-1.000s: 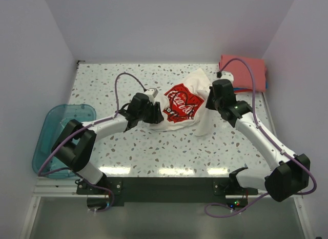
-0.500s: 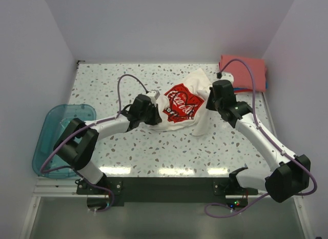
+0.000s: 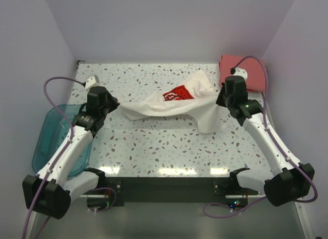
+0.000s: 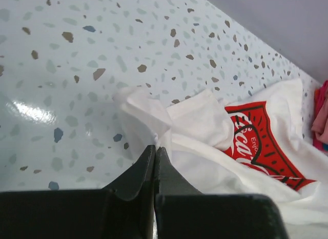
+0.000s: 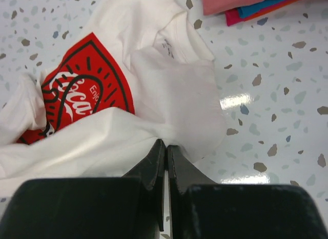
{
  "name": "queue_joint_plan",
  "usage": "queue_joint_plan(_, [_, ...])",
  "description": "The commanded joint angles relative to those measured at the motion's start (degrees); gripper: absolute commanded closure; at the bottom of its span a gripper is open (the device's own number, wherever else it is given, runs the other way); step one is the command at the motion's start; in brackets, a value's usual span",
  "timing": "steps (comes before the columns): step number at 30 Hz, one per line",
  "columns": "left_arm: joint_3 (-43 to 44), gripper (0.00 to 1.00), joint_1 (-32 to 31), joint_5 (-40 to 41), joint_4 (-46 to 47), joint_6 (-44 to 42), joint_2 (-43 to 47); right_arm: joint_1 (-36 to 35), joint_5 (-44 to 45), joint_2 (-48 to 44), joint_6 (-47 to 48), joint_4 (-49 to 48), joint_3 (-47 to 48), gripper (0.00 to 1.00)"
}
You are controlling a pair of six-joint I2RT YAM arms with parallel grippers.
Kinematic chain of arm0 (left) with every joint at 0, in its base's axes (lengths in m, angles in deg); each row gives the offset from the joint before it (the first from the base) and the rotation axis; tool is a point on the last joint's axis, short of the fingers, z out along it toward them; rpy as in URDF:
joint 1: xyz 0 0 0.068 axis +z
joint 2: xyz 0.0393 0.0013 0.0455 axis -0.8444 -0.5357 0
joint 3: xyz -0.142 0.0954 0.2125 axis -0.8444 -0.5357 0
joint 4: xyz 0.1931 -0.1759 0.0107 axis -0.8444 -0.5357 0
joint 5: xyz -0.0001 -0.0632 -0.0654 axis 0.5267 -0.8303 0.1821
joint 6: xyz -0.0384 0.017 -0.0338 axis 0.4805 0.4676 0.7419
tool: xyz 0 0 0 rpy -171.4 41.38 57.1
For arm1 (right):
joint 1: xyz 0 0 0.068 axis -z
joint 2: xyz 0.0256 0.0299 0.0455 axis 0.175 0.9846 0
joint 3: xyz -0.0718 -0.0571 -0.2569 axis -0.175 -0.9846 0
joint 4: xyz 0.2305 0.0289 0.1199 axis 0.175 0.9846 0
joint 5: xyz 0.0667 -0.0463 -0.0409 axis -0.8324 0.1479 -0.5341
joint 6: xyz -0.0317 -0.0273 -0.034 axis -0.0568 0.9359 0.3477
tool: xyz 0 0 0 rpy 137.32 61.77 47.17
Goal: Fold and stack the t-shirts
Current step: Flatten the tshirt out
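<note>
The cream-white t-shirt (image 3: 163, 104) with the red-and-white print (image 3: 177, 93) hangs stretched across the middle of the table between both arms. My left gripper (image 3: 116, 104) is shut on its left end, and in the left wrist view the closed fingertips (image 4: 155, 148) pinch a fold of white cloth (image 4: 205, 121). My right gripper (image 3: 218, 99) is shut on the right side of the shirt (image 5: 169, 95), its tips (image 5: 166, 142) buried in bunched cloth. A folded coral-red t-shirt (image 3: 256, 75) lies at the back right corner, over a blue edge (image 5: 261, 5).
A translucent teal tub (image 3: 48, 139) sits on the table at its left edge, beside the left arm. White walls close in the table at the back and on both sides. The folded stack lies just behind the right wrist.
My left gripper shut on the white shirt's left end and drew it far to the left, pulling the crumpled shirt out into a long band. The right gripper shifted slightly back and right, still holding.
</note>
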Motion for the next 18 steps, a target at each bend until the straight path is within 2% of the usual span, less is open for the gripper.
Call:
queue_joint_plan(1, [-3.66, 1.00, 1.00, 5.62, -8.91, 5.74, 5.88, 1.06, -0.81, -2.79, 0.89, 0.72, 4.28, 1.00])
queue_joint_plan(8, [-11.13, 1.00, 1.27, 2.20, -12.61, 9.70, 15.63, 1.41, -1.34, -3.67, 1.16, 3.18, 4.20, 1.00])
queue_joint_plan(13, [-16.14, 1.00, 1.27, -2.72, -10.77, 10.66, 16.35, 1.41, -3.36, -3.58, 1.07, 4.06, 2.18, 1.00])
queue_joint_plan(18, [-25.63, 1.00, 1.27, -8.18, -8.91, 14.70, 20.29, 1.41, -4.59, -3.14, 1.07, 4.41, -2.65, 1.00])
